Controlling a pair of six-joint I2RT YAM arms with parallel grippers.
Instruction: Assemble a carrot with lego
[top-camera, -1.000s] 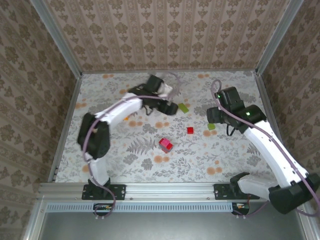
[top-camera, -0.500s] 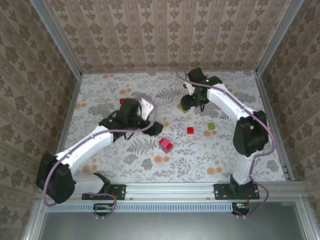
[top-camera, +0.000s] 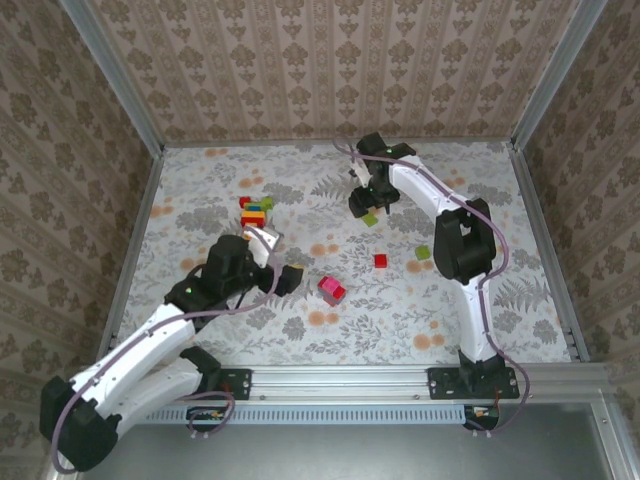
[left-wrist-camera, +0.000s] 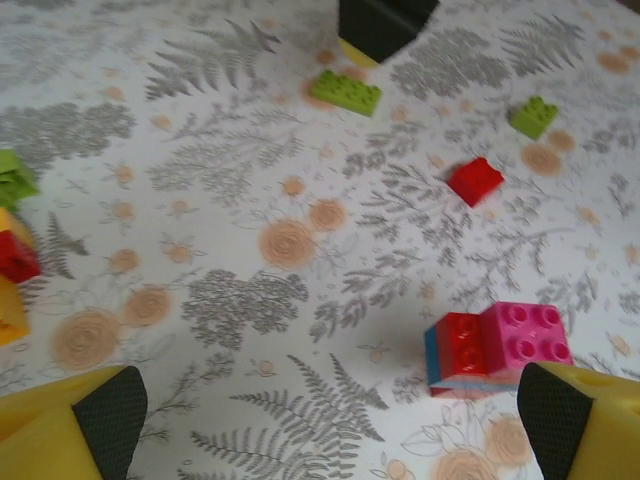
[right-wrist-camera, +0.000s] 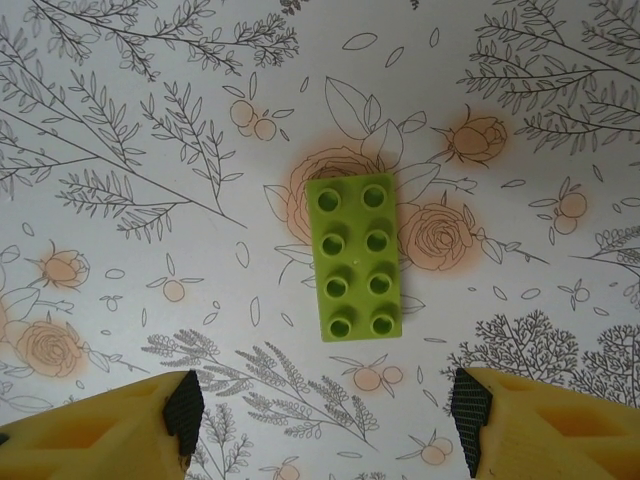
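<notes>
Near the middle of the worktop (top-camera: 200, 190): left gripper (top-camera: 290, 278), released, jaws wide apart and empty, just beside a magenta-and-red stack (top-camera: 331, 290). Toward the far edge: right gripper (top-camera: 362, 200), also released, grasping nothing, over a long green brick (right-wrist-camera: 355, 258) lying flat. Toward the far left corner: a many-coloured stack (top-camera: 254, 211). Between middle and right edge: small red brick (top-camera: 380, 261) and small green brick (top-camera: 422, 253), apart.

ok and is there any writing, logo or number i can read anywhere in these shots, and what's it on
None: no word, number or logo can be read in these pictures.
The long green brick shows plain studs; any embossing on them is too small to tell.
The pink and red stack bears no label.
The tablecloth and the wallpaper carry only floral patterns.
</notes>
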